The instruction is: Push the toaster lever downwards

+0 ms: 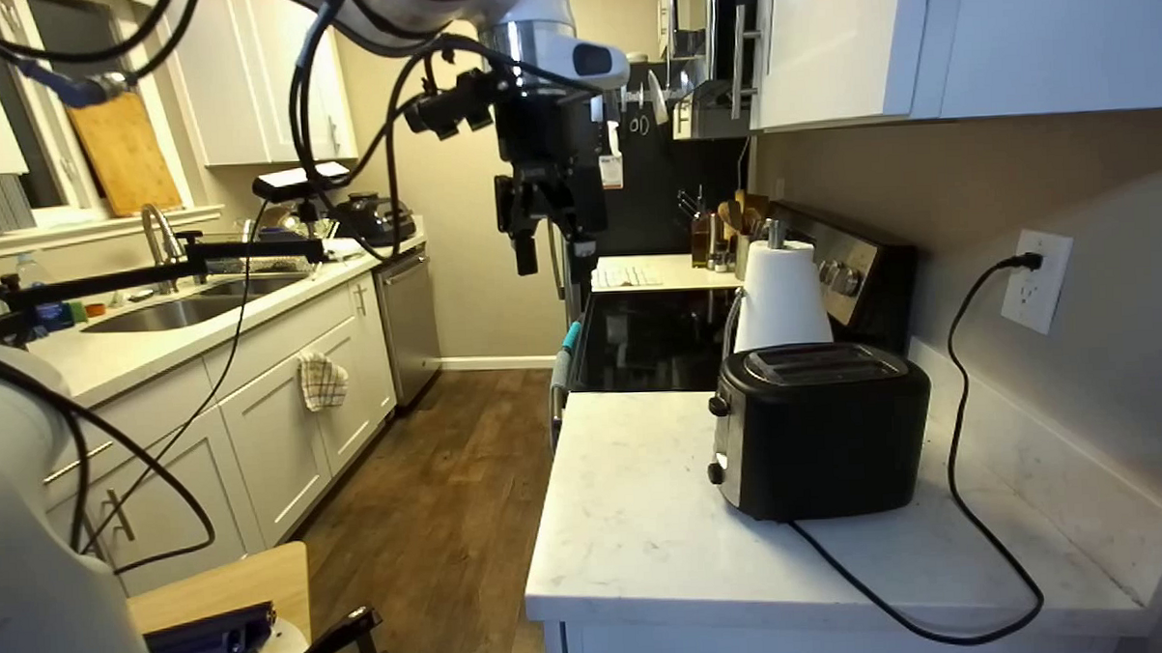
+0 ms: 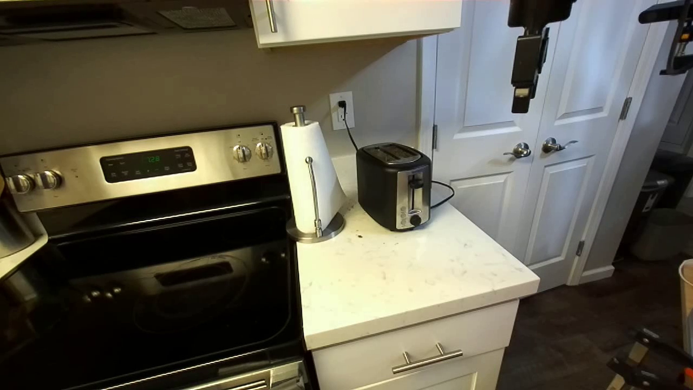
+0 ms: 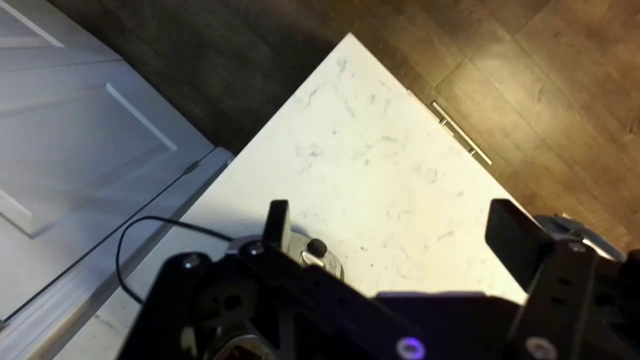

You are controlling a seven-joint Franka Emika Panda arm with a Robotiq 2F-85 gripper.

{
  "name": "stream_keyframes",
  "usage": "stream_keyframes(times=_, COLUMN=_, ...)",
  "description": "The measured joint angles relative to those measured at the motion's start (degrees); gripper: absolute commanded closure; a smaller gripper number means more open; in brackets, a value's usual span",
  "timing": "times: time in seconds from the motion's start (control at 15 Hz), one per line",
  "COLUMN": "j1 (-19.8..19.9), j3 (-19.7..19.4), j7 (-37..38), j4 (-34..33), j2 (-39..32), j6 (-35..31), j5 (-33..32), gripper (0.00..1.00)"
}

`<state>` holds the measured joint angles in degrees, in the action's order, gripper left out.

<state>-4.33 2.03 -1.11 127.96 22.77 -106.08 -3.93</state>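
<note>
The black toaster stands upright on the white counter in both exterior views [image 1: 826, 434] [image 2: 381, 187]. Its greyish narrow end carries the small dark lever [image 2: 416, 183], near the top of its slot; the lever also shows in an exterior view [image 1: 718, 406]. A round dark knob [image 2: 415, 220] sits below it. My gripper [image 1: 556, 255] is open and empty, pointing down, higher than the toaster and apart from it. In the wrist view the fingers [image 3: 390, 215] are wide apart over the counter. There the toaster's end [image 3: 332, 262] shows partly behind one finger; the lever is hidden.
A white paper towel roll [image 2: 308, 179] on a metal stand is beside the toaster, near the black stove [image 2: 178, 281]. The power cord [image 1: 964, 506] runs along the counter [image 1: 636, 518] to a wall outlet [image 1: 1037, 282]. Upper cabinets [image 1: 1045, 40] hang above.
</note>
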Motion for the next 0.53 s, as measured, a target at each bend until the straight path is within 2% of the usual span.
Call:
stream_keyframes(times=0.13, j1=0.19, j3=0.36, j7=1.77, j4=3.62, j2=1.89, j6=-7.51, j5=-1.28, gripper=0.00)
stream_keyframes(times=0.2, j1=0.31, j3=0.64, j7=2.61, j4=5.49, j2=2.93, j6=-11.38, j5=-1.90, gripper=0.05)
stream_keyframes(times=0.27, j1=0.41, j3=0.99, j7=3.53, j4=7.28, j2=3.96, j6=-15.05, j5=-2.75, gripper=0.27)
stream_keyframes(times=0.4, j1=0.72, j3=1.89, j7=5.64, j4=10.51, j2=5.86, j6=-21.58, j5=-4.76, gripper=0.31)
stream_keyframes(times=0.53, j1=1.45, j3=3.15, j7=7.68, j4=13.23, j2=7.39, j6=-26.75, j5=-6.61, gripper=0.45)
